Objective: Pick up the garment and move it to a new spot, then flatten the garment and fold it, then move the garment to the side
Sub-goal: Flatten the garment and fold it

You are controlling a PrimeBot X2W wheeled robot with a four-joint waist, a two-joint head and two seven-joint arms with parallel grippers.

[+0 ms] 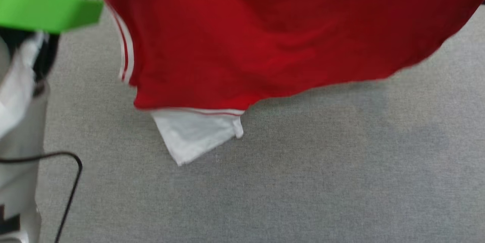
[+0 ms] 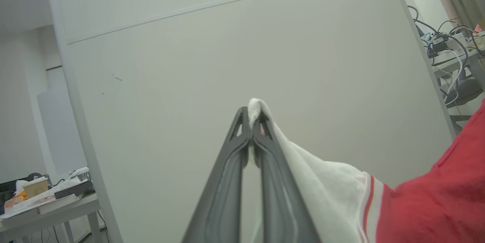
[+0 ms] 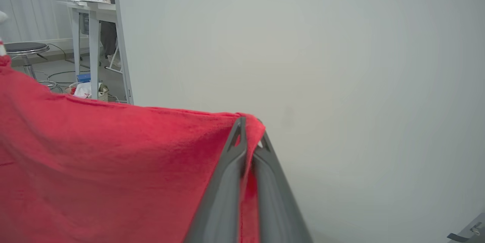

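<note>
Head view first: the garment (image 1: 288, 34) hangs across the whole top of the frame, plain red toward the camera, held up over the grey surface (image 1: 303, 182) with a soft shadow just below its lower edge. One white sleeve (image 1: 193, 137) dangles under the red part at centre left, and I can't tell if its tip touches the surface. The striped trim (image 1: 125, 51) runs down the left edge. The shot's a bit smeared tbh. At the upper left there's a blurry green band (image 1: 45, 6), no idea what it belongs to. A pale forearm (image 1: 17, 121) sits below it along the left edge, and a black cable (image 1: 74, 182) loops at the lower left. Left wrist view: the left gripper (image 2: 251, 116) sits mid-frame, its two dark fingers pinched together on a tuft of white sleeve fabric that pokes past the tips. From there the cloth drapes to the lower right, white, then stripes, then red. Behind it is a pale partition (image 2: 227, 46), and at the lower left a desk (image 2: 57, 207) with a small cardboard box on it. Right wrist view: the right gripper (image 3: 248, 131) is clamped onto a red edge of the garment, with the fabric wrapped over the tips and spreading across the lower left. There's a pale wall (image 3: 341, 83) behind, and at the upper left a stool (image 3: 26, 47) and a person (image 3: 108, 34).
</note>
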